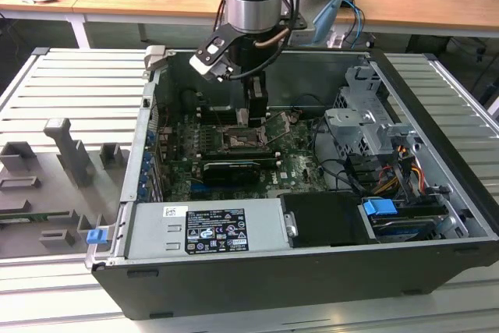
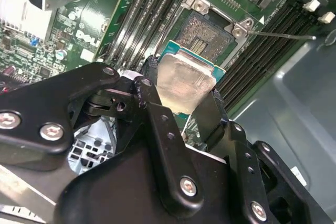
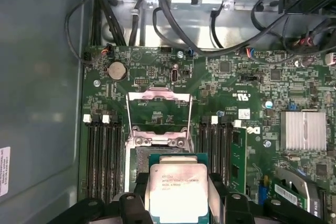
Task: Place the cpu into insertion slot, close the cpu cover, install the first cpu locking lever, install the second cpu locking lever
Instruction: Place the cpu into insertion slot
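My gripper (image 2: pixel 182 88) is shut on the cpu (image 2: pixel 181 80), a flat square chip with a silvery face and a green edge, gripped by two opposite sides. In the first wrist view the cpu (image 3: pixel 178 190) hangs between the black fingers (image 3: pixel 137 184), just above and partly over the insertion slot (image 3: pixel 137 157). The slot's dark centre (image 2: pixel 206 32) lies bare on the green board. The cpu cover (image 3: pixel 157 96) is swung up and open behind the slot. A thin lever rod (image 2: pixel 283 35) sticks out from a slot corner. In the exterior view the gripper (image 1: pixel 251 111) hovers over the slot (image 1: pixel 238 140).
Long black memory slots (image 3: pixel 102 156) flank the socket on both sides. A finned heatsink (image 3: pixel 304 129) and a black card (image 1: pixel 231 169) sit nearby. Cables (image 3: pixel 173 19) and a drive cage (image 1: pixel 366 126) crowd one end of the case; a power supply (image 1: pixel 207 228) fills its front.
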Available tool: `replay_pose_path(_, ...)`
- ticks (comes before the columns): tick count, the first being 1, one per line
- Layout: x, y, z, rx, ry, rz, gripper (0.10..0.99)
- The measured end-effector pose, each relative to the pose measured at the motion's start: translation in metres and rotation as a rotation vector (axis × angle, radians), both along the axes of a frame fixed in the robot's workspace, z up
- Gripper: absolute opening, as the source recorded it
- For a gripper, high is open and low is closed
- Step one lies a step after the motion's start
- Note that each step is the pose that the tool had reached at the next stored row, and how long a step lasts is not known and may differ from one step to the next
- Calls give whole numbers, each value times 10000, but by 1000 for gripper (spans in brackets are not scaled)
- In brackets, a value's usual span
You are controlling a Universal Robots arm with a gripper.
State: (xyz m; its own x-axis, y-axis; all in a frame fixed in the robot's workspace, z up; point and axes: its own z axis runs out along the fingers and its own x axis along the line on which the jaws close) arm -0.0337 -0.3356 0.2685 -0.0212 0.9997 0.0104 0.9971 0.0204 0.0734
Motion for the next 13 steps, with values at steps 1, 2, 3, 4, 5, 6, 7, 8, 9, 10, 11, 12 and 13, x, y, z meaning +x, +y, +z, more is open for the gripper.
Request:
replay_pose_path(1,-3,0,-31,-6,0,0,529)
replay_pose_path(2,-5,0,-71,-7,-2,0,529)
replay_pose_path(3,-8,0,-95,-6,-8,-1,529)
replay_pose_path(4,-9,0,-108,-7,-8,0,529)
replay_pose_path(5,-10,0,-122,-7,-8,-1,529)
replay_pose_path(6,-14,0,-128,-8,-8,-4,529)
replay_pose_path(7,-18,0,-133,-8,-7,-3,529)
replay_pose_path(8,-27,0,-142,-8,-7,-1,529)
replay_pose_path(9,-38,0,-149,-8,-8,-1,529)
replay_pose_path(10,-45,0,-155,-8,-8,-1,529)
replay_pose_path(11,-48,0,-158,-8,-7,-1,529)
replay_pose_path(12,-52,0,-160,-9,-6,-1,529)
replay_pose_path(13,-57,0,-165,-8,-6,-1,529)
